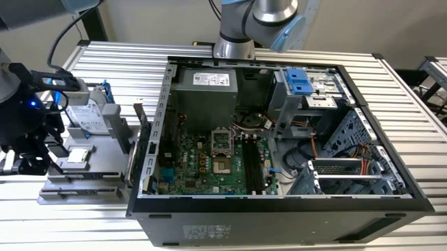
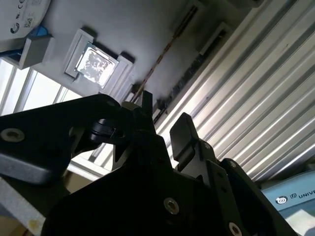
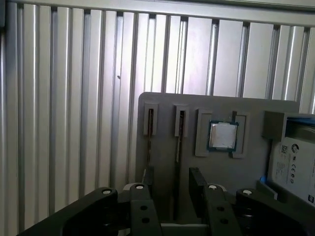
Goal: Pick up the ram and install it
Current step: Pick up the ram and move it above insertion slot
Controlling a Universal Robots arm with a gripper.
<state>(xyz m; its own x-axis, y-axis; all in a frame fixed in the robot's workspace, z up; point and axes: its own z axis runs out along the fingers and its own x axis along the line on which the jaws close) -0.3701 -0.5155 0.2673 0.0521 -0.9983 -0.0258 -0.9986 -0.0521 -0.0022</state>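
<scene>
Black fingers [image 3: 198, 189] of the gripper [image 3: 172, 186] sit closest in the first wrist view, spread apart with a clear gap between them. Through that gap runs the ram [image 3: 177, 147], a thin dark stick standing on edge in one of two narrow slots of the grey holder [image 3: 162, 101]. I judge that the fingers straddle it without pinching it, though light contact is hard to rule out. Beyond the ram's slot on the holder lies the square processor chip [image 3: 223, 135], and past that the hard drive [image 3: 294, 164]. In the exterior view the holder rests on the ribbed metal worktop [image 1: 412, 104], and the open computer case [image 1: 279, 222] stands just beside it on the exterior view's right. The long memory slots [image 1: 253, 164] on its motherboard look empty. As I read it, the pick-up is only lined up: the ram is not lifted, carried to the case or seated
</scene>
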